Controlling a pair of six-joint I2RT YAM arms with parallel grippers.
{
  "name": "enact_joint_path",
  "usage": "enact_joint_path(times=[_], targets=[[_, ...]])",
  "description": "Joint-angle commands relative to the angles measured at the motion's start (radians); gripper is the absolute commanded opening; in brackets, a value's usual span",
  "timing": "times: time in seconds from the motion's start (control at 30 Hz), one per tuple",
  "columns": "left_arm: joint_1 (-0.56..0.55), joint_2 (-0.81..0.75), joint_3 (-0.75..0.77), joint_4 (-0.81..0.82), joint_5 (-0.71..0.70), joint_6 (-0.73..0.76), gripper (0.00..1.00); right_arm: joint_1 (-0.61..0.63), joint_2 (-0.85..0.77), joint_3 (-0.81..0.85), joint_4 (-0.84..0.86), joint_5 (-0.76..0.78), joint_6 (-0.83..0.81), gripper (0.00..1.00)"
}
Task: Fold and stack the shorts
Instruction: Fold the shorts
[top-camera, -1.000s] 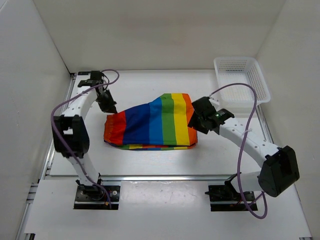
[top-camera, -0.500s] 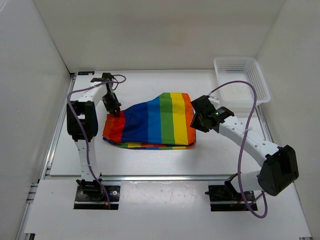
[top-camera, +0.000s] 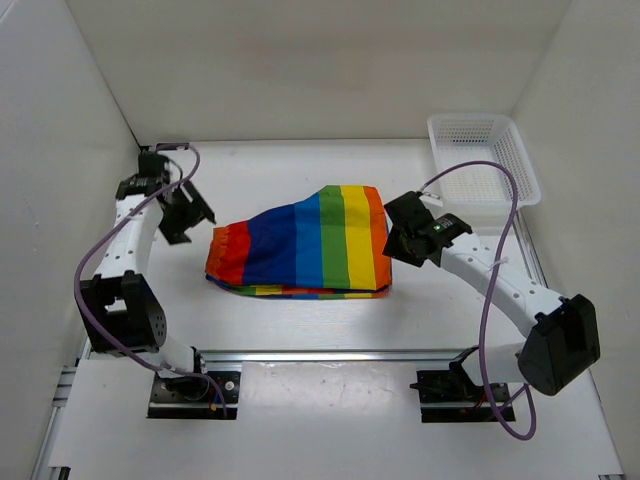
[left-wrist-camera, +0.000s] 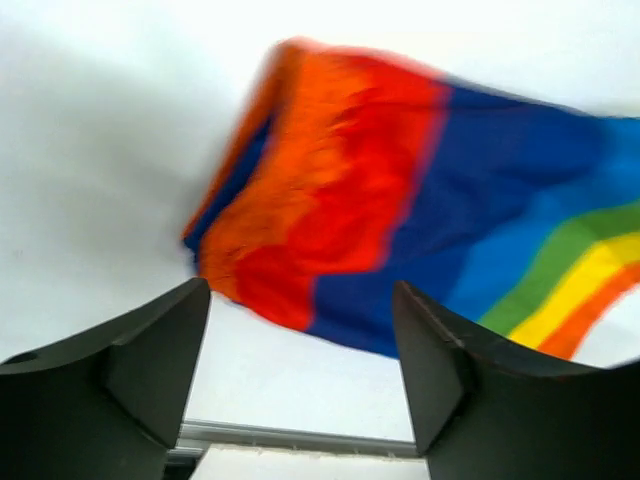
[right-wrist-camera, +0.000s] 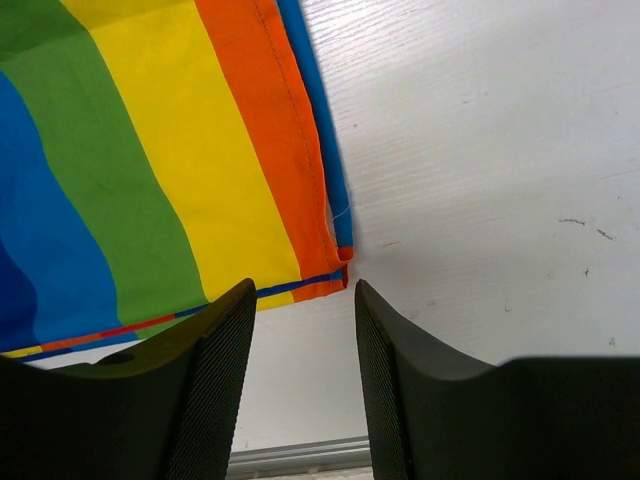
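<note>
While neither pair of jaws held them, the shorts (top-camera: 300, 250) lay flat.
Left gripper (left-wrist-camera: 300, 292) gaped wide, empty, waistband (left-wrist-camera: 290, 190) ahead; right gripper (right-wrist-camera: 303, 290) stood half-parted, empty, hem corner (right-wrist-camera: 330, 278) at its tips.

We read no text, label, brand, number or sign in any of the three views. The shorts (top-camera: 300, 250) show plain colour stripes with no legible tag or print. The left wrist view is motion-blurred, so we could not resolve any fine marking there.
</note>
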Motion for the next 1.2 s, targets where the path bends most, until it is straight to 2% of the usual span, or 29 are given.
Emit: enact_joint_path(times=[0.0,0.1,0.33,0.53,0.73,0.77,0.83,0.9,0.93,1.0,1.1,1.17], targets=[[0.081,-0.018,-0.217,0.056,0.098,-0.039,0.85,0.006,-0.035,0.032,-0.014,0.031,-0.014,0.5],[0.107,-0.018,-0.285,0.101,0.152,-0.05,0.9,0.006,-0.045,0.021,-0.014,0.02,-0.014,0.51],[0.144,0.066,-0.377,0.204,0.175,-0.084,0.9,0.006,-0.087,0.0,-0.023,0.02,-0.014,0.52],[0.144,0.179,-0.387,0.247,0.143,-0.104,0.8,0.006,-0.107,-0.022,-0.041,0.029,-0.005,0.52],[0.134,0.202,-0.397,0.256,0.1,-0.124,0.78,0.006,-0.127,-0.031,-0.051,0.039,0.013,0.52],[0.134,0.214,-0.397,0.256,0.1,-0.124,0.75,0.006,-0.127,-0.031,-0.051,0.039,0.013,0.52],[0.134,0.225,-0.397,0.256,0.081,-0.133,0.61,0.006,-0.127,-0.031,-0.051,0.039,0.013,0.52],[0.124,0.225,-0.377,0.256,0.059,-0.142,0.43,0.006,-0.127,-0.031,-0.051,0.039,0.013,0.52],[0.124,0.225,-0.377,0.256,0.058,-0.142,0.25,0.006,-0.127,-0.031,-0.051,0.039,0.013,0.52],[0.124,0.216,-0.353,0.256,0.049,-0.142,0.1,0.006,-0.127,-0.031,-0.051,0.039,0.013,0.52],[0.135,0.171,-0.295,0.175,-0.01,-0.133,0.1,0.006,-0.136,-0.022,-0.06,0.049,0.013,0.52],[0.135,0.14,-0.192,0.116,-0.125,-0.111,0.1,0.006,-0.136,-0.022,-0.06,0.049,0.004,0.52]])
